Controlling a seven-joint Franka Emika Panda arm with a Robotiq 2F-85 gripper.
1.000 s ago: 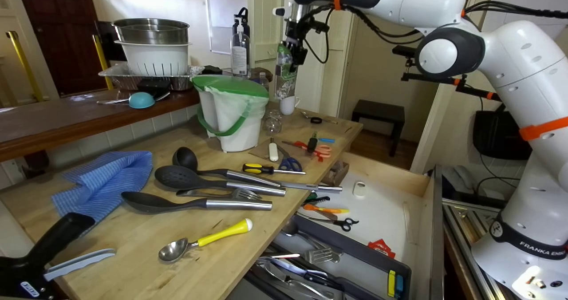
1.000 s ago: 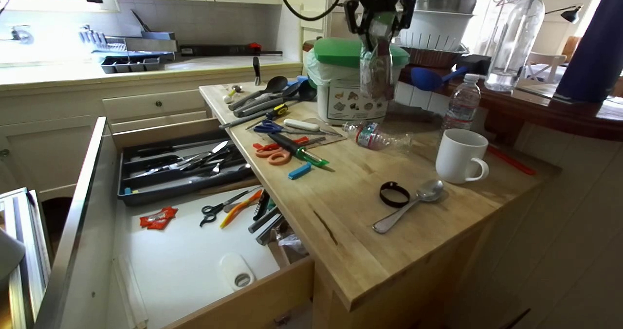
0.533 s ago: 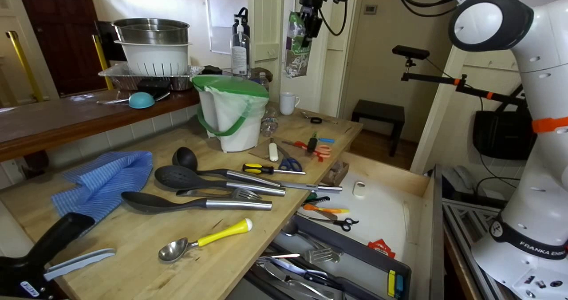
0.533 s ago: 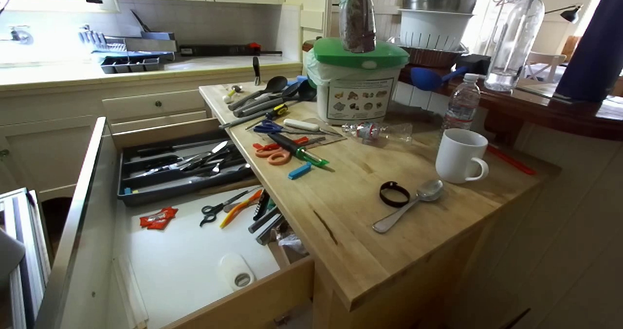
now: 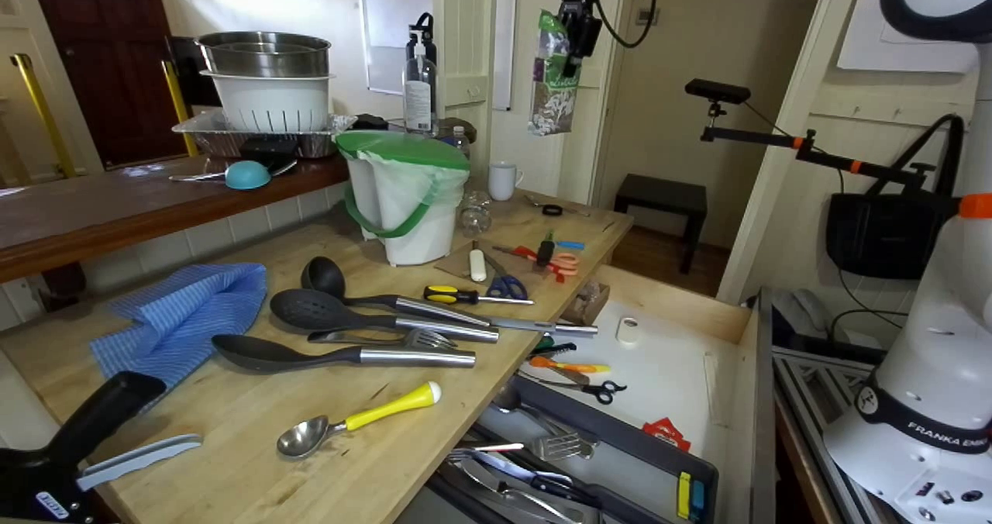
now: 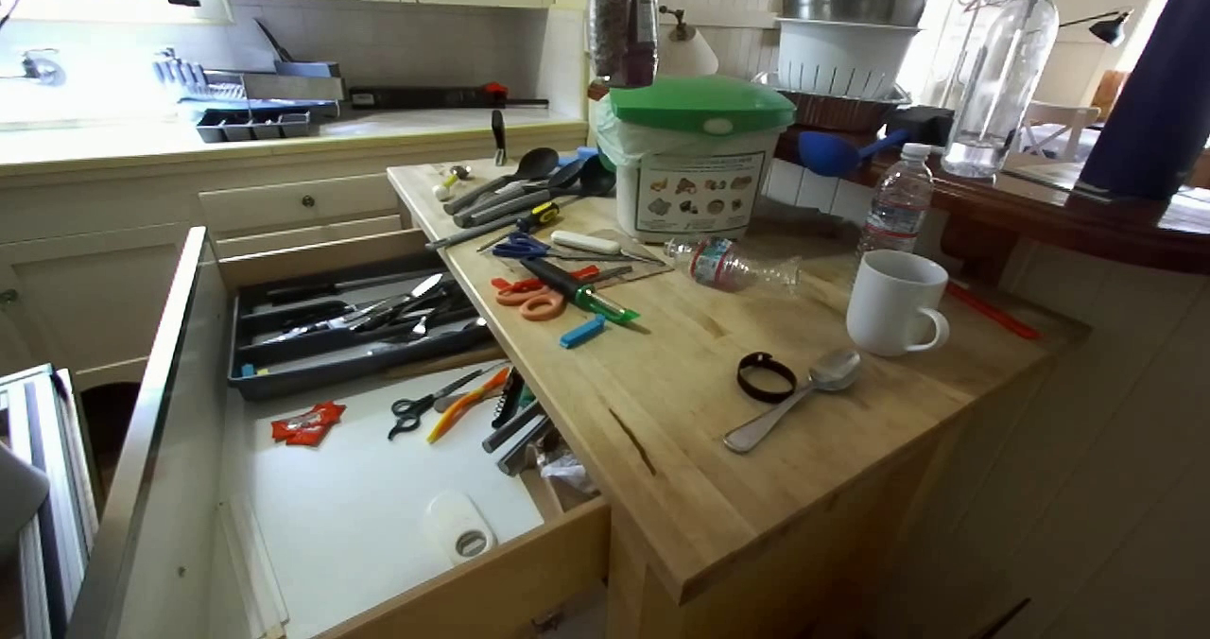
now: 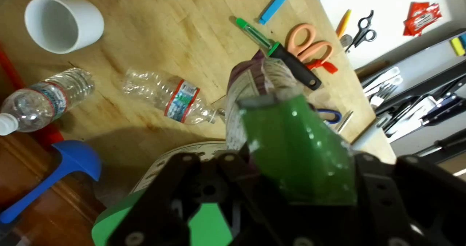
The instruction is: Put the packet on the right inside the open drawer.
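Plastic packet (image 5: 553, 94) gripped in mid-air, outside the open drawer (image 6: 350, 516)

Nearest in the wrist view, the gripper (image 5: 573, 63) has its fingers (image 7: 380, 184) clamped on the green-and-white packet, glossy green end uppermost. The packet hangs upright, well above the wooden worktop (image 6: 747, 488); the drawer lies lower and well apart from it.

Behind the fingers shows the green lid (image 7: 211, 226) of a white bucket (image 6: 701, 162). Just beside the bucket a clear plastic bottle (image 7: 182, 101) lies on its side on the worktop. Near it are a black-handled tool (image 7: 295, 67) with a green tip and salmon-handled scissors (image 7: 311, 38); a white mug (image 6: 889, 303) and a capped water bottle (image 6: 896, 206) both stand upright. A blue ladle (image 7: 74, 162) juts over the edge of a brown ledge (image 5: 101, 206).

Down in the drawer are red sachets (image 6: 309, 423), black-handled scissors (image 6: 430, 403) and a dark grey tray (image 5: 628, 427) filled with metal cutlery (image 5: 559, 446).

Farther along the worktop, in an exterior view, come a black ladle (image 5: 322, 277), a slotted spoon (image 5: 314, 311), a crumpled blue striped cloth (image 5: 201, 307), a yellow-handled ice-cream scoop (image 5: 391, 408) and a staple gun (image 5: 54, 466).

On the ledge a steel bowl (image 5: 263, 59) tops a white colander (image 5: 271, 101), and at the very back stands a dark wooden door (image 5: 116, 59).
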